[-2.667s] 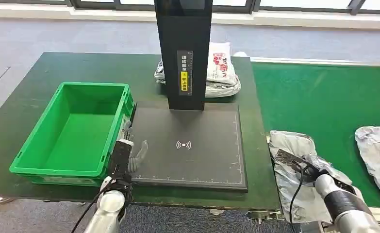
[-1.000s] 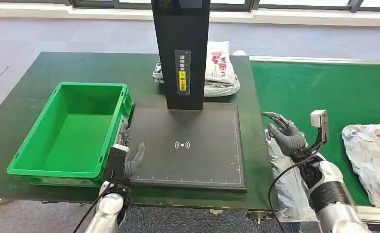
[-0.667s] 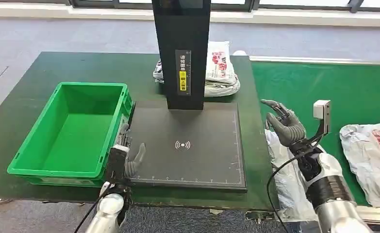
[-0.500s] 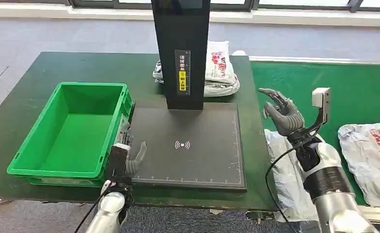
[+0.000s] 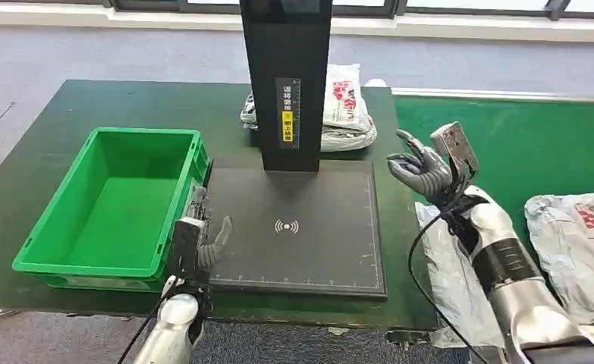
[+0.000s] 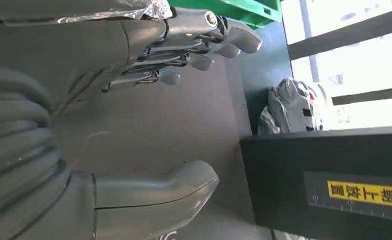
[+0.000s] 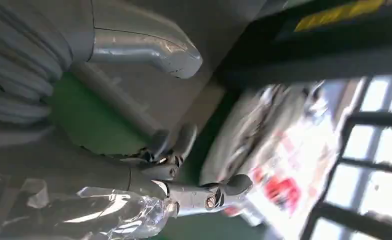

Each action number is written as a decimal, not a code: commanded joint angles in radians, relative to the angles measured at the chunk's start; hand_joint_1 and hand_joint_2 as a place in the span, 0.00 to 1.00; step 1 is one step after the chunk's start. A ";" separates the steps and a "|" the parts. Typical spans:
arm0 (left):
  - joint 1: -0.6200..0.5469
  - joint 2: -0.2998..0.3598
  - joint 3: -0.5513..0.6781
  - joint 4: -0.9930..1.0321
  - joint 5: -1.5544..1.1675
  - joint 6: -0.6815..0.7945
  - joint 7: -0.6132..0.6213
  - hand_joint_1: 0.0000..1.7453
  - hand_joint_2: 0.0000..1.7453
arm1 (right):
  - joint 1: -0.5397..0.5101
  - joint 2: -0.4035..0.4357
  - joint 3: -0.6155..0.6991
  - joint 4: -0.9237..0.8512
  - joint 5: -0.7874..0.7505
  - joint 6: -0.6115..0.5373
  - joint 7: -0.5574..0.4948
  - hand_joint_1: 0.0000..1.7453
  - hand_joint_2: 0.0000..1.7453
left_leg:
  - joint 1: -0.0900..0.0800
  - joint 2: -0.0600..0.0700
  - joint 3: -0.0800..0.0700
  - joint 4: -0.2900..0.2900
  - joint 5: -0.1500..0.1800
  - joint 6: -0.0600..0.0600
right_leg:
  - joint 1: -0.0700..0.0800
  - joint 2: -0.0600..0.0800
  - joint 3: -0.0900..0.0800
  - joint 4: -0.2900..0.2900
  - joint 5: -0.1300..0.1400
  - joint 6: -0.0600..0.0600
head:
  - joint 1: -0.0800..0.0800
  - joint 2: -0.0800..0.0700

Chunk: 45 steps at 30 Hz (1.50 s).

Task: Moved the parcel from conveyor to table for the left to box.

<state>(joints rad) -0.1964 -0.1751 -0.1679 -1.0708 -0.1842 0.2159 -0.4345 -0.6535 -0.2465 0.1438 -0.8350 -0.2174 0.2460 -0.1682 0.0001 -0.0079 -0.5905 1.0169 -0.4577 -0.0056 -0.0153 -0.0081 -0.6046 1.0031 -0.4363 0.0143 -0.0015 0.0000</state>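
Above the seam between the dark bench [image 5: 66, 114] and the green conveyor [image 5: 521, 144], the right hand [image 5: 421, 168] hung raised with its fingers spread and nothing in them. Just below and behind that hand, a grey plastic parcel [image 5: 449, 273] lay on the conveyor's near end against the bench edge, partly hidden by the silver forearm. Further out to that hand's right, a second parcel [image 5: 578, 235] in pale wrap with a red print rested on the belt; its lettering was too small to read.

Beyond the right hand's fingertips, toward the bench's far side, a stack of white bags with red printing [image 5: 347, 106] sat beside a black upright column [image 5: 286, 76]. The column bore a strip label with white Chinese characters over a yellow patch with dark characters; the wrist views showed the yellow patch too, but I could not make out the words. At the column's foot lay a flat black scanning pad [image 5: 297, 227] marked with a white wireless-wave symbol and a ruled scale along its edges.

The left hand [image 5: 202, 239] hovered at the pad's near-left corner, fingers parted and empty. Right beside that hand, on its outer side, stood a green crate [image 5: 115, 201].
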 commanded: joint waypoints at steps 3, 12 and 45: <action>0.003 0.033 -0.007 -0.002 0.013 0.008 0.014 0.00 1.00 | 0.137 -0.032 -0.043 0.023 0.031 -0.104 0.021 0.00 1.00 | 0.000 0.001 0.002 -0.001 -0.001 0.000 | 0.000 0.001 0.002 -0.001 0.000 -0.001 | 0.000 0.000; 0.003 0.033 -0.007 -0.001 0.013 0.008 0.014 0.00 1.00 | 0.135 -0.031 -0.043 0.021 0.031 -0.105 0.026 0.00 1.00 | 0.000 0.004 0.001 -0.001 -0.001 0.000 | 0.001 0.003 0.000 -0.001 0.000 -0.001 | 0.000 0.000; 0.003 0.033 -0.007 -0.001 0.013 0.008 0.014 0.00 1.00 | 0.135 -0.031 -0.043 0.021 0.031 -0.105 0.026 0.00 1.00 | 0.001 0.004 0.004 -0.003 -0.001 -0.001 | 0.001 0.004 0.003 -0.003 0.001 -0.001 | 0.000 0.000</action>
<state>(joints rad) -0.1758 -0.1617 -0.1678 -1.1006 -0.1747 0.2224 -0.4269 -0.4990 -0.3002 0.1434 -0.8320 -0.1865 0.1434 -0.1453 0.0001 -0.0058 -0.5909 1.0168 -0.4586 -0.0053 -0.0153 -0.0063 -0.6058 1.0034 -0.4365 0.0144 -0.0015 -0.0004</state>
